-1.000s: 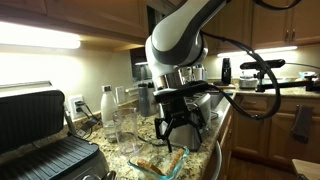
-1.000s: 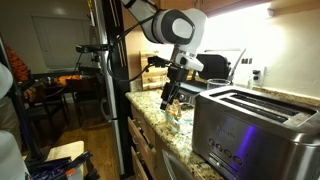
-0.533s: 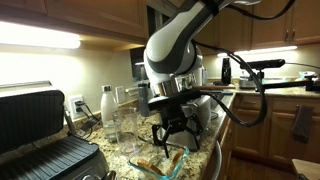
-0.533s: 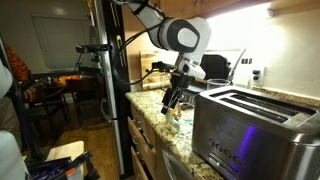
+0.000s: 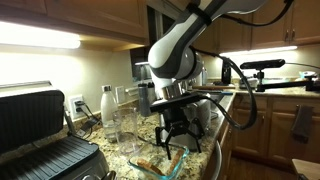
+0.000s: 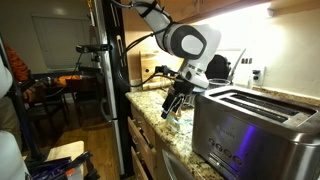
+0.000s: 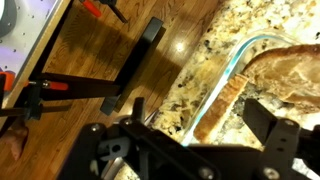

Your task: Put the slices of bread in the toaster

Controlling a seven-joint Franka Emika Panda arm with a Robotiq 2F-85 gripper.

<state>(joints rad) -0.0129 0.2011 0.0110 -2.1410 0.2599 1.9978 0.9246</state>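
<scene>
Wrist view: pincer (image 7: 195,118) spread above crusty tan slices of bread (image 7: 290,65) in clear glass dish (image 7: 236,58)

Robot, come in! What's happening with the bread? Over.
Hand open, empty, above the glass dish. Bread slices lie in the dish, not grabbed yet. Toaster nearby, nothing seen blocking it.

The kitchen was dim and warm-toned, lit mainly by an under-cabinet strip light (image 5: 40,41) that blew out white. The toaster (image 6: 250,125) carried a purple sheen. The wrist view was soft and blurred, with glare on the wooden floor (image 7: 181,44).
</scene>
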